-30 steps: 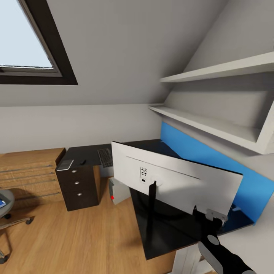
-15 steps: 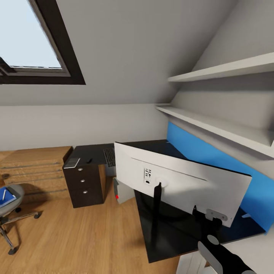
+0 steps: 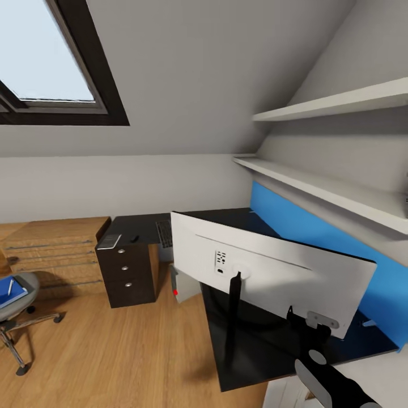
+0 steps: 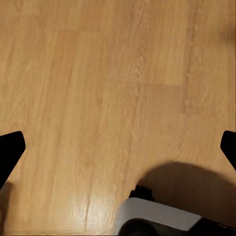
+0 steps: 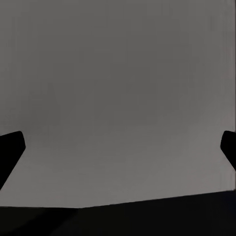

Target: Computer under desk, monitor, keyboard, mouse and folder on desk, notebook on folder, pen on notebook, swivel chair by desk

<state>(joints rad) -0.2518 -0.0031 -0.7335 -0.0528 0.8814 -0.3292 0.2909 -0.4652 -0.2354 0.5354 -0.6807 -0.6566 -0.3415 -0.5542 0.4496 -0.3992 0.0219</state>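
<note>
Head view: the monitor (image 3: 272, 272) stands on the near wing of the desk (image 3: 249, 351), its white back toward me and its thin black stand (image 3: 232, 311) planted on the glossy top, so I judge that requirement met. My right gripper (image 3: 309, 328) sits at the monitor's lower corner; whether it touches the panel I cannot tell, though the placement suggests steadying or turning the screen. In the right wrist view the two dark fingertips (image 5: 11, 147) sit at opposite edges over a flat grey surface, so the fingers are spread wide. The left gripper (image 4: 118, 150) hangs over the wooden floor (image 4: 98, 73), its fingers likewise wide and holding nothing, parked clear of the work. On the far wing lie the keyboard (image 3: 164, 232) and, over the drawer unit (image 3: 127, 272), a grey slab I take for the notebook (image 3: 107, 242). The computer (image 3: 184, 286) sits on the floor under the desk. The swivel chair (image 3: 14, 306) stands well apart, carrying the blue folder (image 3: 8, 292), which I must fetch.
</note>
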